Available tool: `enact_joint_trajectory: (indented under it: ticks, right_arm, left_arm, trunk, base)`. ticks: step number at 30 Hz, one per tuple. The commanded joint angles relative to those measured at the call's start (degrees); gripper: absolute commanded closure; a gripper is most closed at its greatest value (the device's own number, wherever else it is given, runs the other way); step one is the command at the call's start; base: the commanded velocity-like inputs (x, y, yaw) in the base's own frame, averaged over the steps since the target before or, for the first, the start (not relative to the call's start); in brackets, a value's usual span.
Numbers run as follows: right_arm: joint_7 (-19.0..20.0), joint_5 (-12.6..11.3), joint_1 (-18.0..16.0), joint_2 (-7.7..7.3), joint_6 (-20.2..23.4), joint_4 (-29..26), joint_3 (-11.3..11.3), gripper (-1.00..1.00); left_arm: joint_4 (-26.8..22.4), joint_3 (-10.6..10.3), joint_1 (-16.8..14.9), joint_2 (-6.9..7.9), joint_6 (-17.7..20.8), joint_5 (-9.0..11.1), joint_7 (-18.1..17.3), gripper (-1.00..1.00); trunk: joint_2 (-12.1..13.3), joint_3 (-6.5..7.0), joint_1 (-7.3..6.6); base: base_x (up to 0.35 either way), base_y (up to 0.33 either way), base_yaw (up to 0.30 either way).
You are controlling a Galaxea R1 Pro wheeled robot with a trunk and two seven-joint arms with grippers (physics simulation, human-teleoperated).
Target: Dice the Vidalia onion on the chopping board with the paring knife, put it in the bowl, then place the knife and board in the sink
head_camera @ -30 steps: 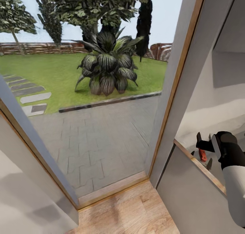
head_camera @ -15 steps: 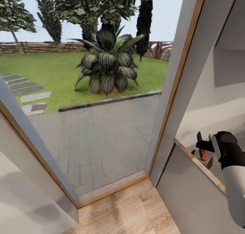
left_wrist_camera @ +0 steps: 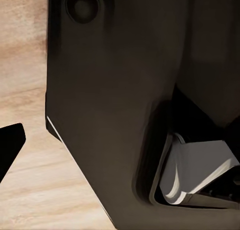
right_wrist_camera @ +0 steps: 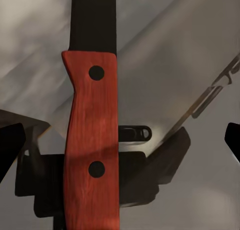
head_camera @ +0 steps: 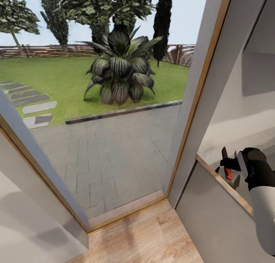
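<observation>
— Where's the paring knife [right_wrist_camera: 91,140]?

— Between my right gripper's open fingers, not held, its handle red-orange, blade dark, above the grey tabletop [head_camera: 244,186] at my right.

— Left gripper?

— Its wrist camera gives a dark housing over wood floor [left_wrist_camera: 30,180]; I can't tell its opening. Ahead: glass door, paving, a spiky plant [head_camera: 120,74].

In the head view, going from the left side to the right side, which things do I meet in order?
Stepping stones → big spiky plant → wood-edged window post → paring knife → right gripper, jaws open, not holding the knife.
</observation>
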Motion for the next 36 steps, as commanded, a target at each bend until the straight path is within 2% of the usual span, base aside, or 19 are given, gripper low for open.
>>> enact_joint_trajectory:
  ticks: [1, 9, 20, 36]
  right_arm:
    - [0.14, 0.31, -0.04, 0.01, 0.24, -0.04, -0.04, -1.00]
    - [0.14, 0.31, -0.04, 0.01, 0.24, -0.04, -0.04, -1.00]
    - [0.14, 0.31, -0.04, 0.01, 0.24, -0.04, -0.04, -1.00]
    - [0.14, 0.31, -0.04, 0.01, 0.24, -0.04, -0.04, -1.00]
  left_arm:
    - [-0.10, 0.28, 0.03, -0.09, -0.06, 0.01, -0.04, -1.00]
    - [-0.08, 0.16, 0.03, -0.50, -0.13, 0.00, -0.08, -1.00]
    - [-0.03, 0.14, 0.03, 0.86, -2.15, -0.01, -0.18, -1.00]
    - [-0.02, 0.17, 0.03, 0.99, -2.31, -0.03, -0.18, -1.00]
  trunk:
    - [-0.04, -0.06, 0.01]
    - [-0.04, -0.08, 0.01]
    - [-0.04, -0.13, 0.01]
    - [-0.04, -0.34, 0.01]
  base:
    - [0.000, 0.000, 0.000]
    - [0.000, 0.000, 0.000]
    - [0.000, 0.000, 0.000]
    - [0.000, 0.044, 0.000]
